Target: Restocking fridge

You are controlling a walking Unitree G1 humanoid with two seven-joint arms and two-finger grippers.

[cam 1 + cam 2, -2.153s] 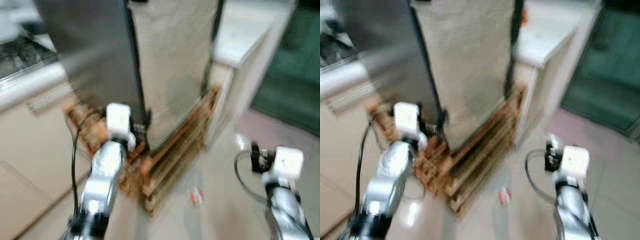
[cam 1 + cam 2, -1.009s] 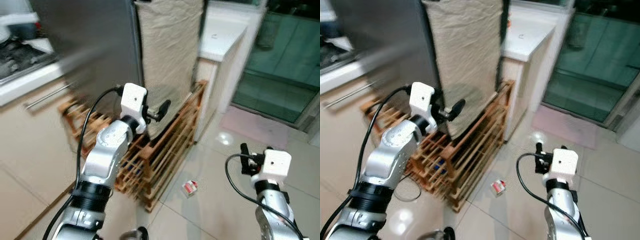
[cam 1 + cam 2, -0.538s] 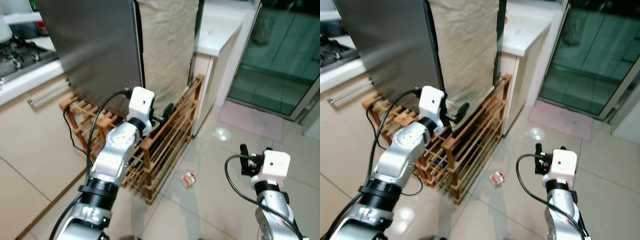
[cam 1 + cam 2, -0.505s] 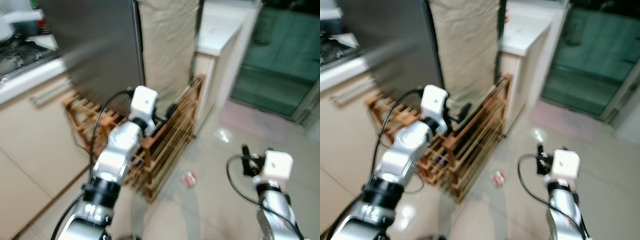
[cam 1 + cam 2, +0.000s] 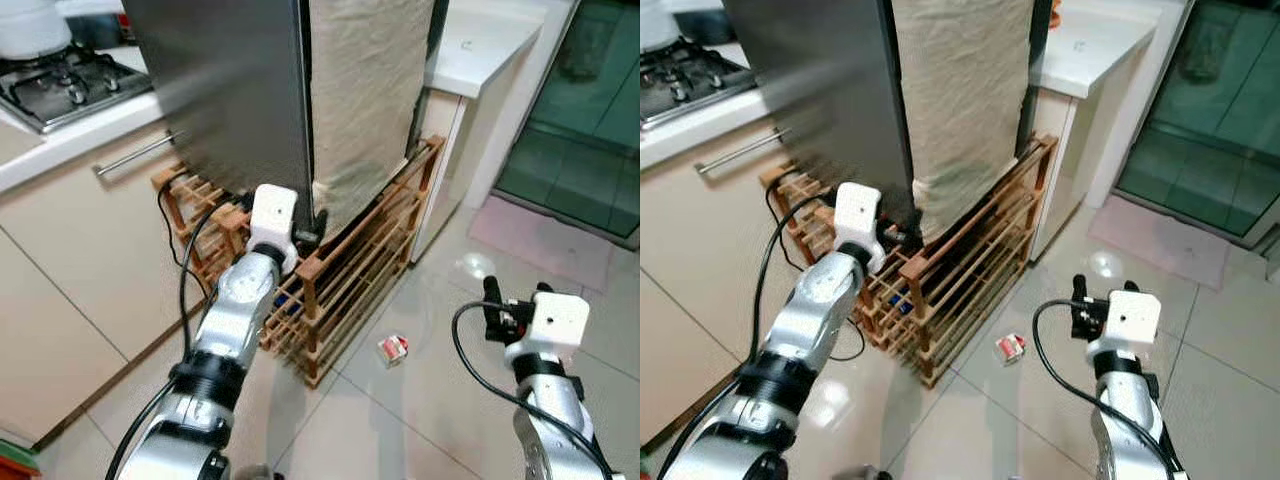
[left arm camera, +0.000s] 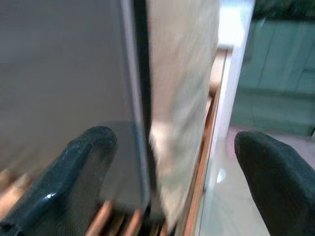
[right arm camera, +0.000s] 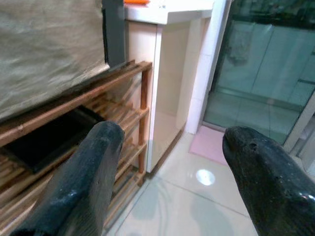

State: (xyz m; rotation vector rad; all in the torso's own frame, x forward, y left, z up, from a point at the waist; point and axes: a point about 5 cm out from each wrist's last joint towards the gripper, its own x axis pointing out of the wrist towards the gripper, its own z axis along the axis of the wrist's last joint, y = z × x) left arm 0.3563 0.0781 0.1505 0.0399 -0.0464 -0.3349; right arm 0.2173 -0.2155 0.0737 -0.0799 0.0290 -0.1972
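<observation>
Nearest you, the right gripper (image 5: 1078, 300) hangs over the tiled floor (image 5: 420, 420) with its fingers (image 7: 83, 172) spread wide and holding nothing. To the left of it, you see a small red-and-white packet (image 5: 392, 349) lying on the tiles beside the front corner of the wooden slatted rack (image 5: 350, 270).

Your left gripper (image 6: 172, 167) is raised to the rack's top rail at the foot of the fridge (image 5: 230, 90). Its fingers (image 6: 74, 167) stand wide apart and grip nothing; between them the left wrist view shows the door's vertical edge and the cloth beside it.

The fridge stands on the rack, its grey steel door (image 5: 820, 80) shut, and a beige cloth (image 5: 365, 90) hangs down its side to the rack. A black cable (image 5: 168, 215) runs down the rack's left end.

To your left lies a cream cabinet front (image 5: 90, 250) with a bar handle (image 5: 135, 155), and a gas hob (image 5: 70, 85) on the table above it. To the right of the fridge you see a white table (image 5: 480, 45), and farther right green-tinted glass doors (image 5: 590, 100) with a pink mat (image 5: 545, 240) on the floor before them.
</observation>
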